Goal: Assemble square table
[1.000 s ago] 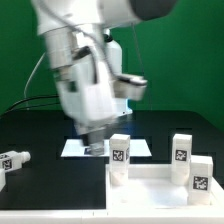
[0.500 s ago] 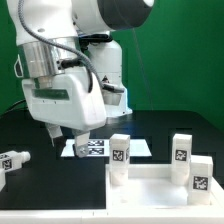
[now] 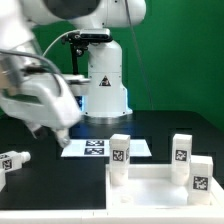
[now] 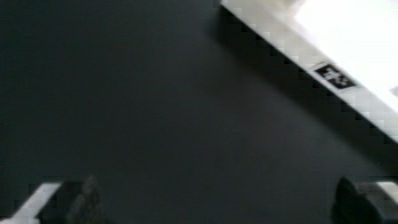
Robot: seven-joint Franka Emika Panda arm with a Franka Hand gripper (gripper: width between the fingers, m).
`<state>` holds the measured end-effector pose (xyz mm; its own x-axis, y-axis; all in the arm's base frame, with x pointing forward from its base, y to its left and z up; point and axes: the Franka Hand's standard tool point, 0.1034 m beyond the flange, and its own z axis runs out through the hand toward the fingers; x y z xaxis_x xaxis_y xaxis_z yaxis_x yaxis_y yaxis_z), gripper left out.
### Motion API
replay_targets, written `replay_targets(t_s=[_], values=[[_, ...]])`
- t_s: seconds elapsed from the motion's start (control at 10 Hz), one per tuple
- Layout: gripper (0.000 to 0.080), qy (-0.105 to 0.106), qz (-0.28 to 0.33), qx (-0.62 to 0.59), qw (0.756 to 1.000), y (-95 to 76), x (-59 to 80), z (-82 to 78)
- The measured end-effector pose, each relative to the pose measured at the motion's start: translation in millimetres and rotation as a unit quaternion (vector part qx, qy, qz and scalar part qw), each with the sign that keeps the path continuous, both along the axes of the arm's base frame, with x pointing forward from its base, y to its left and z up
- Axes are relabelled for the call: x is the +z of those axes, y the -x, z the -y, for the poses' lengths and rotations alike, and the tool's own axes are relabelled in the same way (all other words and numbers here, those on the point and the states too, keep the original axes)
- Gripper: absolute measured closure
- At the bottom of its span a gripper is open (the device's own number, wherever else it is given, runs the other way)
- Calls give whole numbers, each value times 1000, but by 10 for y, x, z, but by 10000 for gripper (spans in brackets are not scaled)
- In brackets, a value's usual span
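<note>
Black tabletop (image 3: 40, 195), green backdrop (image 3: 185, 60) behind, gripper (image 3: 60, 135) spread wide and holding nothing, marker board (image 3: 105, 148) beside it, square table (image 3: 165, 185) near right

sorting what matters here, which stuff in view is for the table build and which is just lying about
For the build:
- white plastic square slab with raised rim
- three short white blocky tagged legs on it
- fourth tagged leg lying apart

Just there:
- flat white marker board
</note>
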<state>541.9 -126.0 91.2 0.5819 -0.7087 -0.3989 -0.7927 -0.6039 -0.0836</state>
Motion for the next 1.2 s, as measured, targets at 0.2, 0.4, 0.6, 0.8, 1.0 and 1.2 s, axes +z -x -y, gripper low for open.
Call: replay_targets(t_s=[0.2, 0.4, 0.6, 0.8, 1.0, 1.2], values=[[151, -48, -46, 2, 998, 121, 23, 71], [151, -84, -83, 14, 993, 185, -19, 124], [151, -141, -110, 50, 983, 288, -171, 397], [151, -191, -158, 45, 968, 379, -353, 722], [151, -185, -166, 36, 968, 338, -396, 770], [151, -187, -166, 37, 967, 370, -411, 799]])
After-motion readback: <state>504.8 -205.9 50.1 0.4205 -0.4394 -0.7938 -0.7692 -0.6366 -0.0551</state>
